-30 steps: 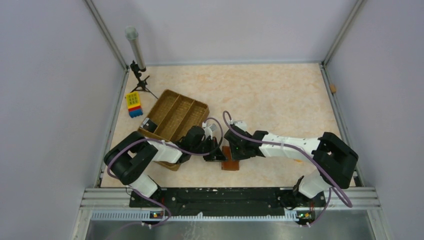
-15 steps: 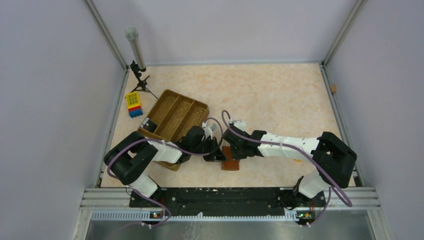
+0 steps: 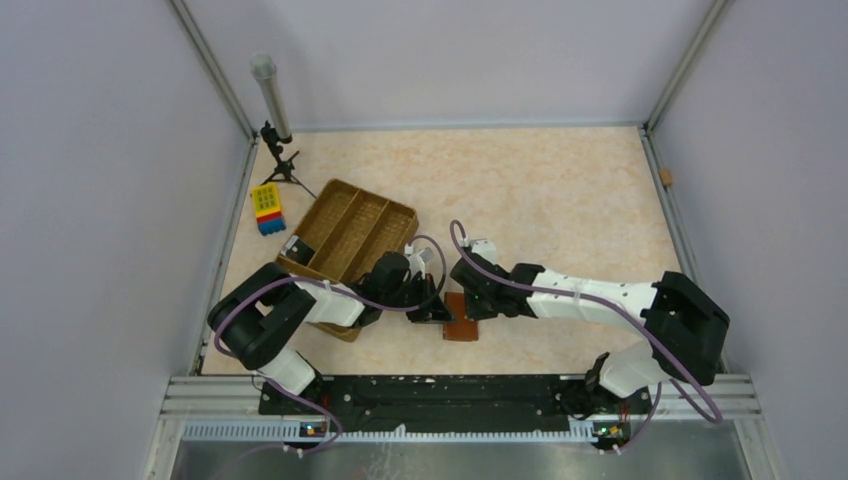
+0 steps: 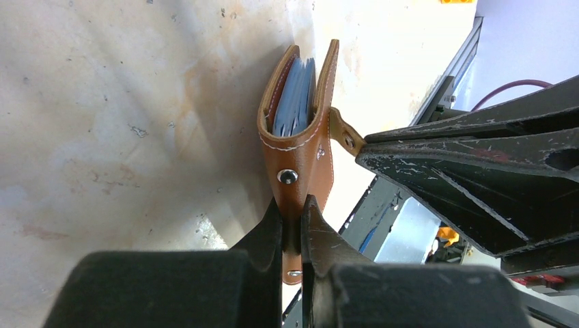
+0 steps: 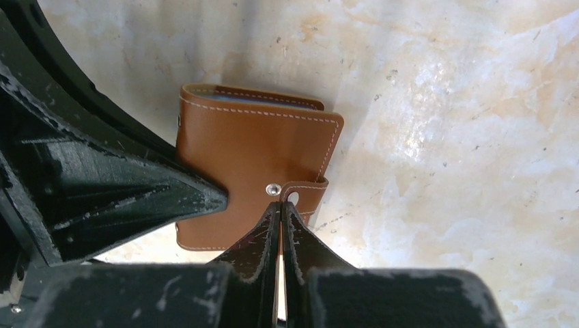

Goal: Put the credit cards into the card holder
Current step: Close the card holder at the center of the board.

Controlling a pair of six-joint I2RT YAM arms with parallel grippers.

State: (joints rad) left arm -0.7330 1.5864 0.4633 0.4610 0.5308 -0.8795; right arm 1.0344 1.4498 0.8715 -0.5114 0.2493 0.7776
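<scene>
Two grippers meet at a brown leather card holder (image 5: pixel 252 150) on the marbled table (image 3: pixel 540 190), near its front edge. The left gripper (image 4: pixel 293 225) has its jaws clamped on one cover. The right gripper (image 5: pixel 280 212) pinches the snap strap (image 5: pixel 304 191), jaws together. Bluish credit cards (image 4: pixel 295 96) sit inside the part-open holder.

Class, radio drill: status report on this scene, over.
Left gripper shut on card holder. Right gripper shut on its strap. Cards inside. Tray apart, to the left.

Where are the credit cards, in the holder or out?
In: bluish-grey credit cards sit between the covers of the folded brown card holder, seen edge-on from the left wrist.
</scene>
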